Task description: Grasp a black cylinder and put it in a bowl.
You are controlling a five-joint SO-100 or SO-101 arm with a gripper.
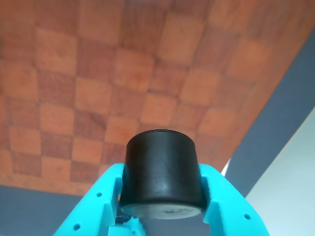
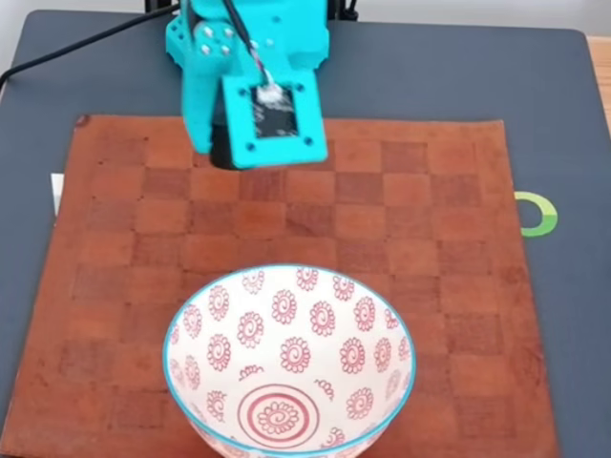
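Wrist view: black cylinder (image 1: pixel 161 169) pinched between the two turquoise fingers of the end effector (image 1: pixel 161 206), one finger on each side wall, curved side toward camera.
End effector state: clamped on the black cylinder, held off the mat; nothing visible under it but the chequered mat (image 1: pixel 98 73).
Fixed view: arm at the far end of the mat, end effector (image 2: pixel 224 153) mostly hidden behind the camera mount; a dark bit under the mount is likely the cylinder, can't confirm.
Bowl: white with red spirals and turquoise rim (image 2: pixel 286 270), well apart from the end effector, toward the near edge of the mat, nothing inside it.
Step (judged): carry phase, grasp done, drop not yet done.
Risk 1: the smooth, slightly tapered wall could let the cylinder slip out during the swing.
Risk 2: releasing early or short drops it on the mat, where it may roll.
Risk 3: coming in low could knock the bowl rim and shove or tip it.
Surface: brown chequered leather-like mat (image 2: pixel 430 239) on a dark grey desk (image 2: pixel 554 114).
Room: black cable at far left corner (image 2: pixel 57 52), green ring mark (image 2: pixel 540 214) on the desk at right, pale wall strip beyond.
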